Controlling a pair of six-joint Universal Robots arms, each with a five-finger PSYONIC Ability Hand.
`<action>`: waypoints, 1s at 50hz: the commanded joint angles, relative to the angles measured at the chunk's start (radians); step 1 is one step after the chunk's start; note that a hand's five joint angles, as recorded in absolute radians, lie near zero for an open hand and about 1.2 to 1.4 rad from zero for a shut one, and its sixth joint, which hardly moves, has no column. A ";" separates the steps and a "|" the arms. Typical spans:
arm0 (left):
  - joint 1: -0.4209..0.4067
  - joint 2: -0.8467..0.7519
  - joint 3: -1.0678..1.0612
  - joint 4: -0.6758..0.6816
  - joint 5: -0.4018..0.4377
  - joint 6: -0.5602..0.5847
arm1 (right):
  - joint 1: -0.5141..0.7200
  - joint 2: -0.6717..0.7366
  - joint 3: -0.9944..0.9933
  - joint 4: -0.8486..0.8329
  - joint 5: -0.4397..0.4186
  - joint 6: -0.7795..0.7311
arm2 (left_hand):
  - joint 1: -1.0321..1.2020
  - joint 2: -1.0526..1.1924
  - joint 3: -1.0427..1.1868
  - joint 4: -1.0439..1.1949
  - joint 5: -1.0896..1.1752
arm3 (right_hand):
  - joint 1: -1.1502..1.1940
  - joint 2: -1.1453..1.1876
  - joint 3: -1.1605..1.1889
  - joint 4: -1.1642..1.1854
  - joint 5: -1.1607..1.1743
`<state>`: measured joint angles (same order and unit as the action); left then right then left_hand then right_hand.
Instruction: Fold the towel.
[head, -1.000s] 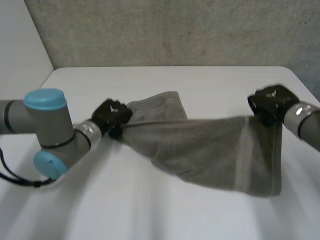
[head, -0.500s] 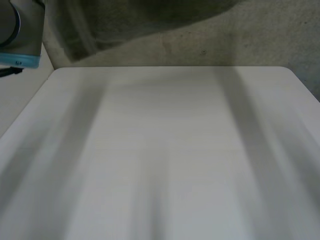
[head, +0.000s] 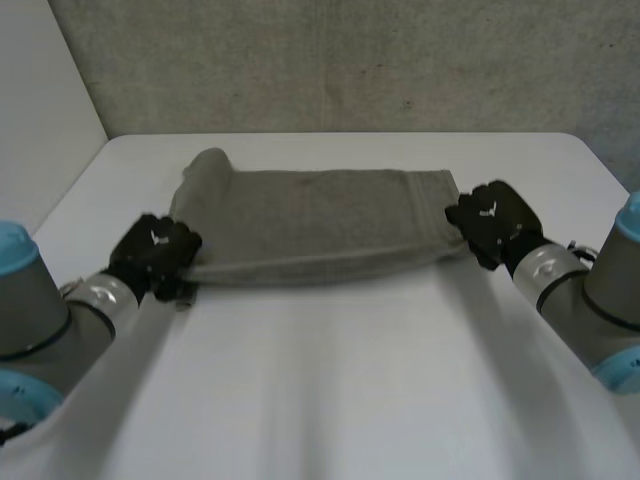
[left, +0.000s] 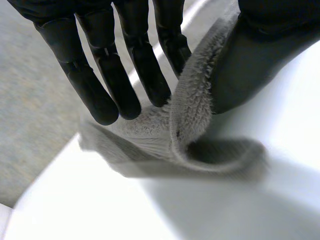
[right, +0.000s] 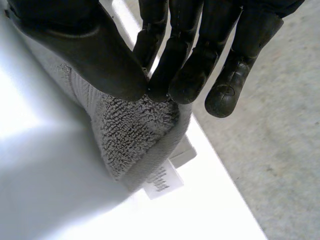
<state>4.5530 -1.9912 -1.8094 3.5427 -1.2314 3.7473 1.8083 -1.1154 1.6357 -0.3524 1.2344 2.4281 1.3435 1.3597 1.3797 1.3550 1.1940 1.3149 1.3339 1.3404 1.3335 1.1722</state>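
The grey towel (head: 320, 225) lies as a long band across the far half of the white table (head: 330, 390), running left to right between the two hands. It has just been swung through the air, so the step in hand is probably laying it out flat.

The left hand (head: 155, 255) is at the band's near left corner. In its wrist view, straight fingers (left: 145, 70) and the thumb pinch the thick terry edge between them. The right hand (head: 490, 215) is at the band's right end. There the thumb and fingertips (right: 160, 90) are pressed together on the corner, and a white label (right: 162, 182) sticks out of the hem just under them.

To do this well, both pinches should hold until the cloth is flat. The hands should draw gently apart so the band is taut, then lower together so neither corner lands first. A rounded hump (head: 208, 165) stands up at the far left corner, and a slight outward pull from the left hand should flatten it. The near edge needs to lie flat on the table before either hand lets go.

Counted: one towel, one label, one table, and two hands on two arms, the left arm (head: 40, 320) and the right arm (head: 600, 300).
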 joint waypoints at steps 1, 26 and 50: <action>0.015 0.075 -0.074 0.002 -0.007 0.026 | -0.021 -0.063 0.053 0.009 0.011 -0.030 | 0.053 0.037 0.017 0.041 0.028 | 0.081 0.062 0.056 0.063 0.050; 0.011 0.166 -0.108 0.119 -0.017 -0.061 | -0.133 -0.187 0.128 0.066 0.163 0.101 | 0.053 0.037 0.017 0.041 0.028 | 0.081 0.062 0.056 0.063 0.050; 0.063 0.183 -0.117 -0.031 0.082 -0.050 | -0.132 -0.178 0.096 0.199 0.096 0.062 | 0.053 0.037 0.017 0.041 0.028 | 0.081 0.062 0.056 0.063 0.050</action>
<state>4.5874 -1.8839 -1.9179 3.5313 -1.1917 3.7000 1.6811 -1.2804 1.7538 -0.2224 1.3728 2.5113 1.3438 1.3598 1.3798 1.3550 1.1958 1.3148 1.3339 1.3404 1.3335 1.1722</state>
